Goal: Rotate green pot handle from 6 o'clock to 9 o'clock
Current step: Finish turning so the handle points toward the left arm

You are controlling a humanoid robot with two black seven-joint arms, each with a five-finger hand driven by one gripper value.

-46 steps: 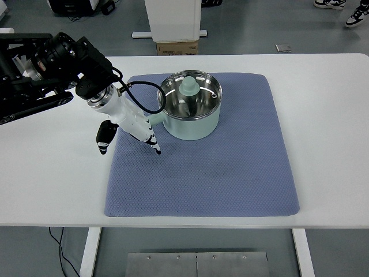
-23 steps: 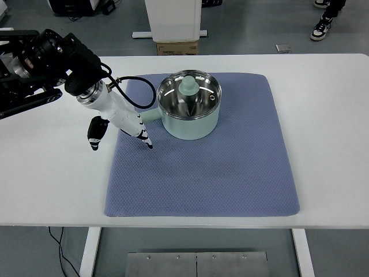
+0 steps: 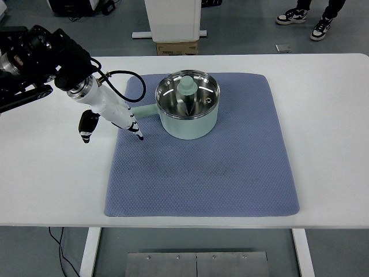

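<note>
A pale green pot [image 3: 188, 111] with a shiny steel inside stands on the blue-grey mat [image 3: 202, 173], toward its back left. A glass lid with a green knob rests on the pot. The pot's handle [image 3: 143, 109] sticks out to the left, pointing at roughly 9 o'clock. My left hand [image 3: 112, 118] comes in from the upper left and hovers over the mat's left edge, just left of the handle. Its white fingers [image 3: 132, 127] are stretched out and hold nothing, and the thumb [image 3: 87, 127] hangs apart. The handle's tip is partly hidden by the hand.
The mat lies on a white table [image 3: 323, 115]. A black cable [image 3: 124, 81] loops from the wrist beside the pot. Beyond the table's far edge stand a cardboard box [image 3: 177, 47] and a white pedestal [image 3: 173, 20]; a person's shoes [image 3: 300, 16] show at top right.
My left hand has drawn back up and to the left. The pot's handle has swung from lower left to pointing straight left, and the pot shifted slightly left.
</note>
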